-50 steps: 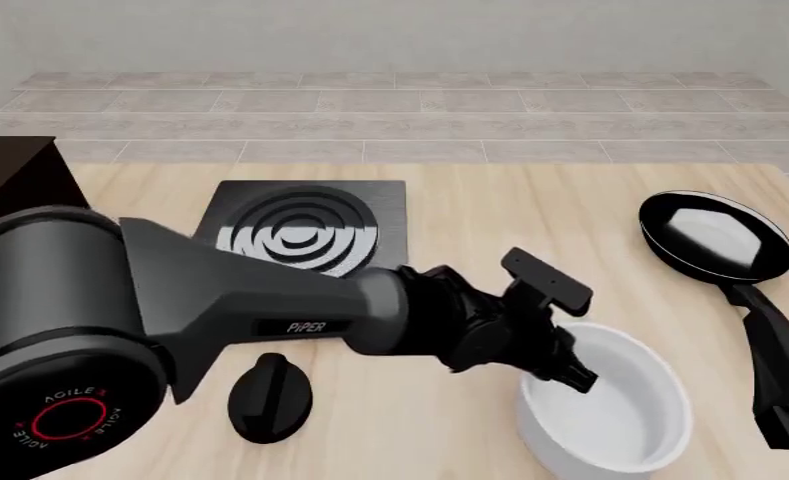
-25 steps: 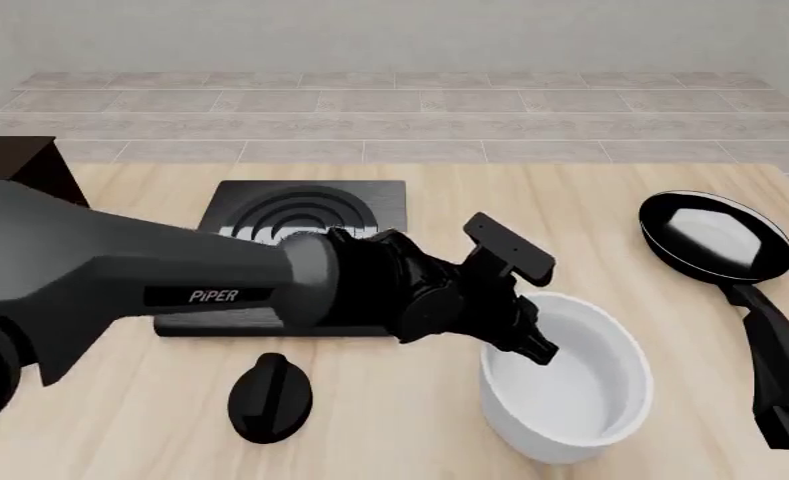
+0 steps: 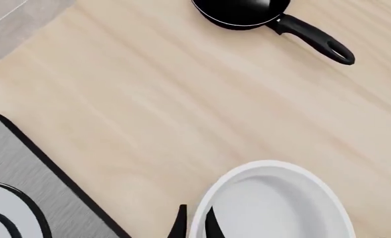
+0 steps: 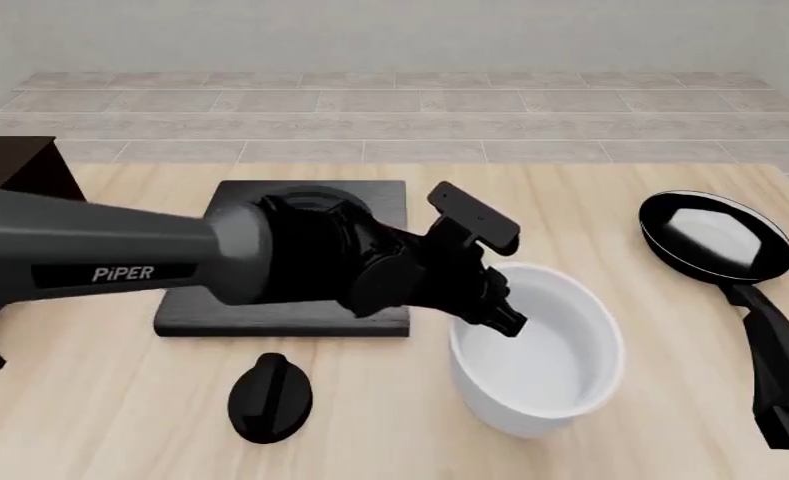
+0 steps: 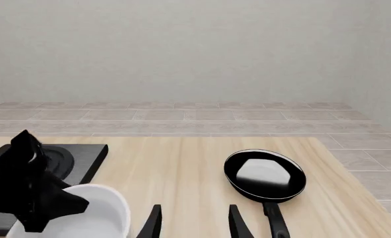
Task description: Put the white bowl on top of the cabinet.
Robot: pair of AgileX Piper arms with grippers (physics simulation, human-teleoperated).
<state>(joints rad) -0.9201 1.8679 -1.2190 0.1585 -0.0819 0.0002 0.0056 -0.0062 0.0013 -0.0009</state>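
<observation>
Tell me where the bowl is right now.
In the front view the bowl is right of centre near the front edge, just right of the stove plate, its rim pinched by the left gripper; the frying pan lies further right.

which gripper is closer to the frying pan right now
Right. The right gripper is open just short of the frying pan, beside its handle. The left gripper is further away across the table, clamped on the white bowl rim.
</observation>
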